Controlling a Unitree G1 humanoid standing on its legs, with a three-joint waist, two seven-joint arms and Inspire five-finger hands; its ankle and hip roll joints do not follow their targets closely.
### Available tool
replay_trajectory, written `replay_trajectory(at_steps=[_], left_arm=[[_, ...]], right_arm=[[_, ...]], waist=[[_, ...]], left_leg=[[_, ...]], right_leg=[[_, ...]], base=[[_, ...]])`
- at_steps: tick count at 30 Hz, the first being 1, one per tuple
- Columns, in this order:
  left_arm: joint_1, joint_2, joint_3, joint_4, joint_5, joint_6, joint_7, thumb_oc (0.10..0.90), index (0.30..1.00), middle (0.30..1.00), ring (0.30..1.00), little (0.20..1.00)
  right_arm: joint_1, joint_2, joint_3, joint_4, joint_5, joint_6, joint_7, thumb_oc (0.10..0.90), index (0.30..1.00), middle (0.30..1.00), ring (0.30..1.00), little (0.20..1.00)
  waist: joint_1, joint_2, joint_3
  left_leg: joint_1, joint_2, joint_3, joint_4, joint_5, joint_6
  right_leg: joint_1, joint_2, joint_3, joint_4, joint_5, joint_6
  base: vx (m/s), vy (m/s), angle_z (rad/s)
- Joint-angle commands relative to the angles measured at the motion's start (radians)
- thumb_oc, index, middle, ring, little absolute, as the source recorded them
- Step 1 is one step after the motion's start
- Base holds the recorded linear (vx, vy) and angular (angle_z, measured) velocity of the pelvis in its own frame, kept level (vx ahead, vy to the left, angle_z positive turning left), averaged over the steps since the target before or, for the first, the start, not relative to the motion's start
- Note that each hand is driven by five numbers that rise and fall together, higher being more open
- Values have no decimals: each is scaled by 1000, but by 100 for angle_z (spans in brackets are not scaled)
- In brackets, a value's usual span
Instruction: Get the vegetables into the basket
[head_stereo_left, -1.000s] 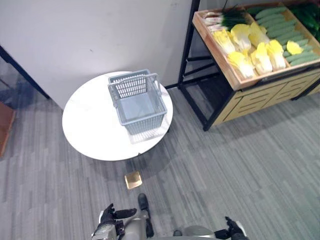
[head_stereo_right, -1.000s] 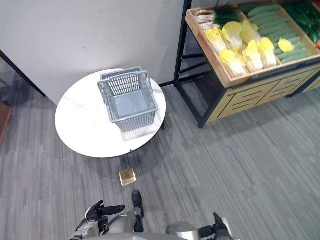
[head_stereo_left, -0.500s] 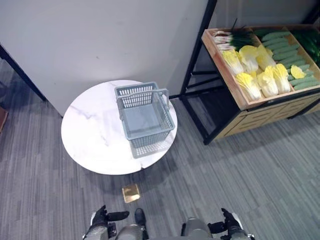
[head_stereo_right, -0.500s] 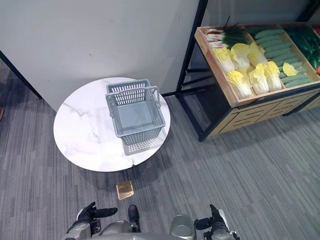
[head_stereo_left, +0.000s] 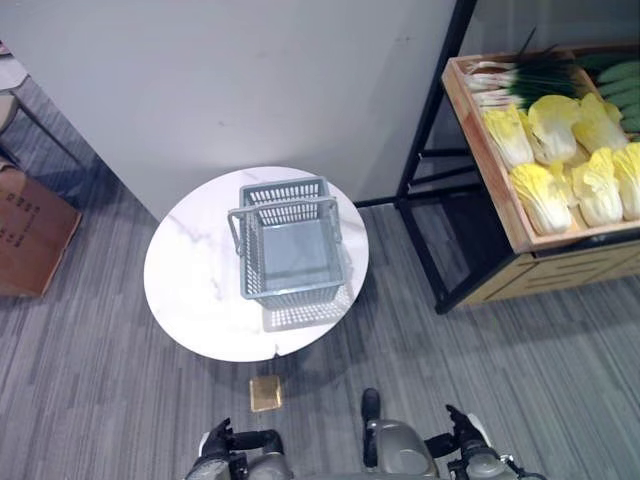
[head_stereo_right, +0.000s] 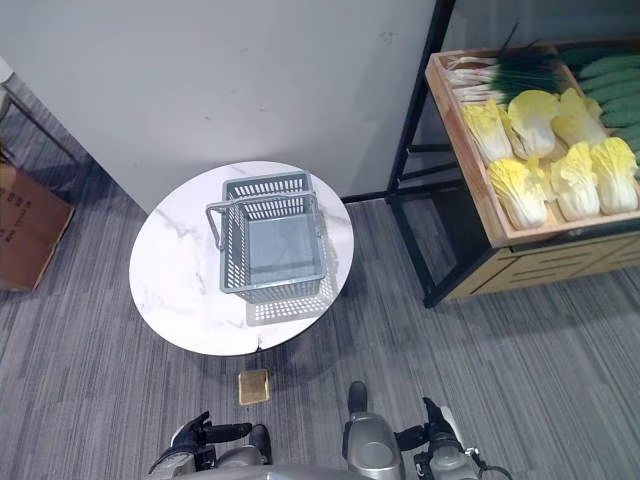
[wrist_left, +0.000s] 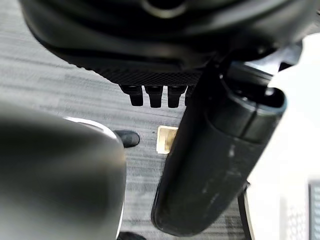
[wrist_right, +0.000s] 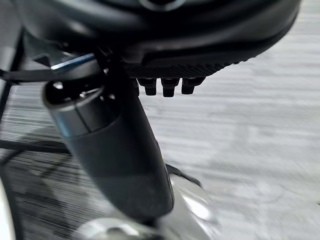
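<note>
A grey plastic basket (head_stereo_left: 291, 250) is seen empty, standing on the round white marble table (head_stereo_left: 195, 290). The vegetables lie well apart from it in a wooden crate (head_stereo_left: 497, 175) on a black rack: napa cabbages (head_stereo_left: 570, 170), spring onions (head_stereo_left: 515, 75) and cucumbers (head_stereo_left: 622, 72). The left hand (head_stereo_left: 225, 442) and right hand (head_stereo_left: 462, 432) are held a little above table height, well apart from the basket, fingers (wrist_left: 152, 95) loosely extended and empty. A brown cardboard box (head_stereo_left: 30, 230) with unreadable print stands left of the table.
</note>
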Motion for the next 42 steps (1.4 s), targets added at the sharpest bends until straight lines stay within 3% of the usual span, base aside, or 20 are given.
replay_trajectory(at_steps=[1, 4, 5, 7, 10, 13, 22, 25, 27, 28, 29, 30, 33, 36, 38, 40, 42], left_arm=[[-38, 33, -10, -29, 13, -30, 11, 900, 1000, 1000, 1000, 1000], [-48, 28, -16, -36, 2, -33, 12, 900, 1000, 1000, 1000, 1000], [-50, 27, -20, -38, 7, -33, 8, 900, 1000, 1000, 1000, 1000], [-51, 21, -32, -36, 17, -36, 4, 900, 1000, 1000, 1000, 1000], [-53, 22, -36, -39, 19, -38, 6, 900, 1000, 1000, 1000, 1000], [-41, 24, -37, -41, 31, -35, 5, 900, 1000, 1000, 1000, 1000], [-31, 41, -14, 8, 48, -26, -19, 900, 1000, 1000, 1000, 1000], [-11, 42, 3, 19, 37, -29, -20, 900, 1000, 1000, 1000, 1000], [9, 48, 13, 18, 30, -33, -25, 900, 1000, 1000, 1000, 1000], [35, 57, 20, -10, 30, -32, -37, 900, 1000, 1000, 1000, 1000], [45, 62, 23, -24, 31, -30, -43, 900, 1000, 1000, 1000, 1000], [63, 77, 42, -66, 33, -22, -74, 900, 1000, 1000, 1000, 1000], [57, 80, 64, -41, 56, 2, -99, 900, 1000, 1000, 1000, 1000], [50, 76, 76, -35, 60, 10, -105, 900, 1000, 1000, 1000, 1000], [46, 72, 88, -39, 66, 22, -117, 900, 1000, 1000, 1000, 1000], [46, 70, 90, -36, 71, 22, -117, 900, 1000, 1000, 1000, 1000], [48, 64, 88, -27, 91, 23, -106, 900, 1000, 1000, 1000, 1000]], right_arm=[[-19, 22, 22, 0, 21, -34, -9, 900, 1000, 1000, 1000, 1000], [-14, 16, 10, 15, 27, -34, -15, 900, 1000, 1000, 1000, 1000], [-6, 12, 0, 22, 30, -33, -14, 900, 1000, 1000, 1000, 1000], [-3, 10, -6, 27, 29, -33, -13, 900, 1000, 1000, 1000, 1000], [-3, 8, -3, 30, 22, -31, -12, 900, 1000, 1000, 1000, 1000], [3, 12, -3, 37, 8, -29, -14, 900, 1000, 1000, 1000, 1000], [-5, 40, 13, 27, -8, -25, -8, 900, 1000, 1000, 1000, 1000], [5, 37, -55, 46, 48, -28, -40, 900, 1000, 1000, 1000, 1000], [9, -9, -122, 39, 70, -33, -87, 900, 1000, 1000, 1000, 1000], [9, -101, -194, -29, 69, -36, -135, 900, 1000, 1000, 1000, 1000], [19, -142, -197, -100, 36, -31, -142, 900, 1000, 1000, 1000, 1000], [93, -308, -168, -479, -142, 0, -55, 900, 1000, 1000, 1000, 1000], [109, -424, -178, -738, -190, 34, 67, 900, 1000, 1000, 1000, 1000], [118, -451, -192, -834, -215, 46, 97, 900, 1000, 1000, 1000, 1000], [91, -506, -198, -1051, -264, 27, 152, 900, 1000, 1000, 1000, 1000], [86, -502, -200, -1086, -248, 25, 163, 900, 1000, 1000, 1000, 1000], [17, -510, -166, -1187, -240, -27, 160, 900, 1000, 1000, 1000, 1000]], waist=[[-14, -56, 32], [-19, -57, 29], [-25, -53, 23], [-22, -43, 19], [-17, -41, 22], [-19, -26, 12], [-11, -32, -4], [-21, -37, -22], [-25, -45, -34], [-22, -53, -41], [-24, -53, -40], [-33, -63, -29], [-38, -75, -31], [-36, -76, -38], [-29, -77, -44], [-26, -76, -47], [-5, -73, -56]], left_leg=[[14, -43, 1, 136, -184, 10], [5, -25, 15, 113, -156, 1], [3, -7, 54, 22, -141, -3], [-30, 7, 59, -25, -104, -12], [-51, -12, 31, 4, -112, -14], [1, -37, 62, -67, -123, 5], [72, -84, 120, -158, -126, 36], [87, -87, 130, -162, -137, 37], [100, -85, 139, -162, -144, 34], [105, -84, 139, -162, -146, 31], [105, -82, 140, -162, -144, 29], [105, -78, 144, -162, -138, 24], [108, -73, 149, -162, -138, 22], [105, -72, 149, -162, -136, 20], [106, -70, 146, -162, -134, 18], [107, -70, 144, -162, -134, 18], [107, -69, 134, -162, -133, 17]], right_leg=[[49, -56, 51, -11, -11, 52], [65, -64, 35, -20, -16, 51], [78, -73, 30, -30, -19, 59], [88, -78, 35, -35, -24, 66], [92, -84, 53, -25, -30, 67], [96, -93, 72, -44, -6, 82], [104, -127, 107, -92, 56, 124], [118, -131, 110, -119, 70, 131], [135, -129, 111, -144, 77, 135], [147, -127, 107, -164, 85, 139], [150, -126, 106, -170, 87, 140], [149, -123, 108, -170, 88, 141], [153, -121, 109, -178, 90, 141], [156, -122, 105, -185, 92, 142], [159, -121, 99, -194, 95, 143], [162, -121, 97, -197, 94, 143], [174, -119, 87, -204, 92, 141]], base=[[35, -144, 18], [36, -32, 17], [67, 68, 18], [90, 96, 36], [75, 124, 12], [71, 215, -38], [35, 157, -19], [64, 74, -6], [67, -11, -13], [49, -43, -9], [-25, -53, -6], [-63, -32, -4], [-24, -26, -9], [4, -24, -8], [3, -32, 0], [6, -11, 2], [0, 0, 0]])
